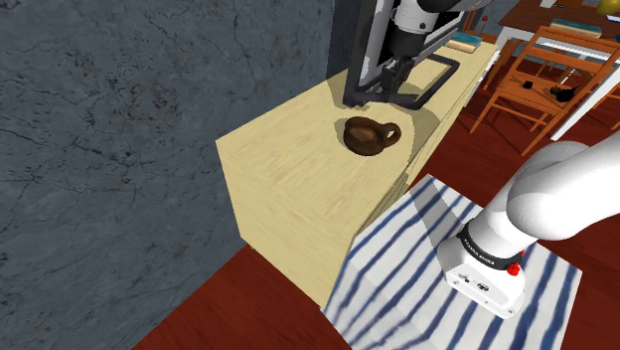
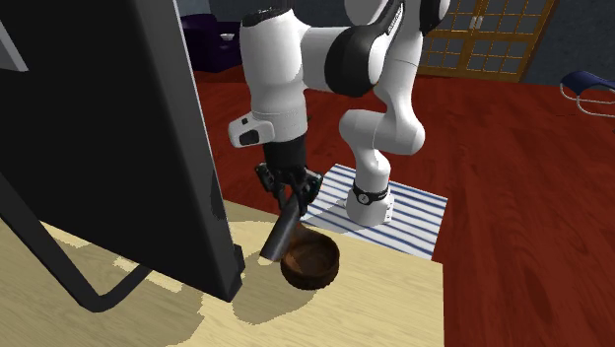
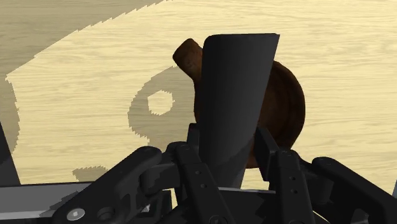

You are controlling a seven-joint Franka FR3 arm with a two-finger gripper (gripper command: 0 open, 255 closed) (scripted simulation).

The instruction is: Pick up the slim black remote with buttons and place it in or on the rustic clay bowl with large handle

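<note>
My gripper [image 2: 291,187] is shut on the slim black remote [image 2: 282,233], which hangs tilted from the fingers, its lower end just beside the brown clay bowl [image 2: 310,261] and above the pale wooden counter [image 2: 394,306]. In the wrist view the remote [image 3: 235,95] stands clasped between the fingers [image 3: 270,156] of the gripper [image 3: 232,165], covering the middle of the bowl [image 3: 287,108], whose large handle [image 3: 188,56] sticks out past it. In the shoulder view the bowl [image 1: 370,134] sits on the counter [image 1: 298,179] below and in front of the gripper [image 1: 395,70].
A big black monitor [image 2: 118,148] on a black frame foot [image 1: 427,89] stands close behind the gripper. A dark stone wall [image 1: 119,119] runs along the counter. My blue-striped stand [image 2: 404,207] is on the red floor; wooden chairs [image 1: 527,85] stand farther off.
</note>
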